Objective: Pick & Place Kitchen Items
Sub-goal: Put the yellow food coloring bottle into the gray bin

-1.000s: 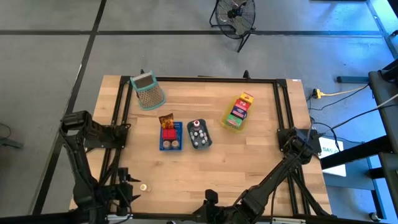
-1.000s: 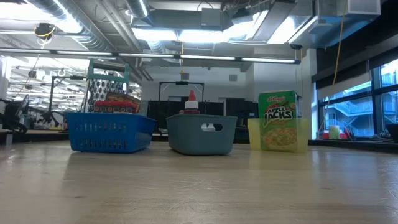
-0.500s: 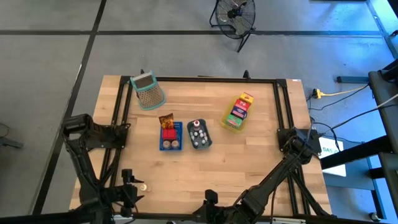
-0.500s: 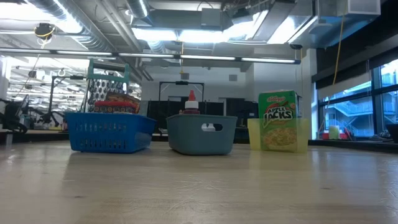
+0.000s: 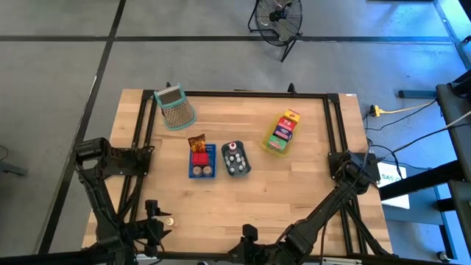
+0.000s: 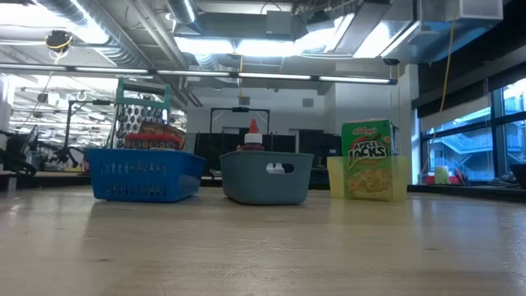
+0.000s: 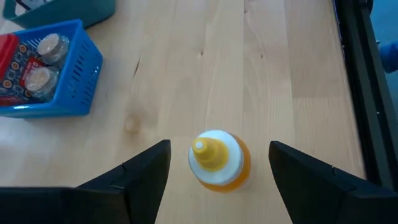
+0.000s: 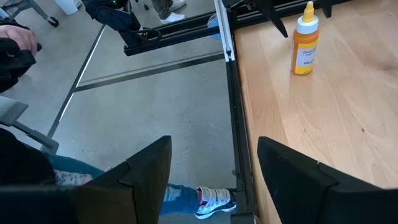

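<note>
A small yellow bottle (image 7: 219, 162) with a white cap stands upright on the wooden table near its front left corner (image 5: 170, 221). My left gripper (image 7: 217, 183) is open, slanting down over the bottle with one finger on either side and a gap on both. My right gripper (image 8: 214, 177) is open at the table's near edge (image 5: 249, 234), with nothing between its fingers. Further kitchen items lie in the blue tray (image 5: 202, 160), the grey-blue tray (image 5: 235, 159) and the yellow tray (image 5: 280, 134). The right wrist view also shows the bottle (image 8: 305, 40).
A green-rimmed metal grater stands at the far left. A black frame rail (image 7: 357, 93) runs along the table edge beside the bottle. Bare wood stretches between the trays and the near edge. A person's shoe (image 8: 214, 202) shows on the floor beyond the table.
My left gripper has sunk a little toward the yellow bottle, still open. The bottle has kept its place.
</note>
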Controlling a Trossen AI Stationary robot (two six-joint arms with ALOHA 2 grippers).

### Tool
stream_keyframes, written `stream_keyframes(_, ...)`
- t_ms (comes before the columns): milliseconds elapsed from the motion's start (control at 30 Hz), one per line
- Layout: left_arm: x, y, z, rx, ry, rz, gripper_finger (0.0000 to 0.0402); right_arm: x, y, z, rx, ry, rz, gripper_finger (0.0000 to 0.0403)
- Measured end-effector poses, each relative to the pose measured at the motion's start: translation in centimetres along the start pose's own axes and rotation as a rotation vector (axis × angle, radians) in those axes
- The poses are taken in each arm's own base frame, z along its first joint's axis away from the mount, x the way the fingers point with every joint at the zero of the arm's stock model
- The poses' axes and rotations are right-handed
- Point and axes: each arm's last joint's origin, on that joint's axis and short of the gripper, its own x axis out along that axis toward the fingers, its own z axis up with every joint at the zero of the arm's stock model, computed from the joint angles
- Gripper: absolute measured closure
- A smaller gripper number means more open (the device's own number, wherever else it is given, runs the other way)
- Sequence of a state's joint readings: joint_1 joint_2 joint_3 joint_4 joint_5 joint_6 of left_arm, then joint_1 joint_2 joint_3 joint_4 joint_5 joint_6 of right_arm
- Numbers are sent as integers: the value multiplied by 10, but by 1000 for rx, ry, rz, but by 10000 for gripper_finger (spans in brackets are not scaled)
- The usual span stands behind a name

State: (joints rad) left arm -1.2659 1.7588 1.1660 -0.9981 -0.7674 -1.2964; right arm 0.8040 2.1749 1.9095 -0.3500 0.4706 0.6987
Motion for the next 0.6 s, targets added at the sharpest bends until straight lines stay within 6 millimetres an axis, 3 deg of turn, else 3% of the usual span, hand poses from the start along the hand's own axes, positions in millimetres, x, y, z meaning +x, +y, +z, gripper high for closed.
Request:
stream_keyframes(233, 0, 0, 0, -4, 7, -1, 146, 0, 0, 0, -7, 0, -1, 163)
stream_keyframes(600, 10, 4, 8, 1, 74, 10, 230, 0, -1, 0, -8, 1, -2, 163)
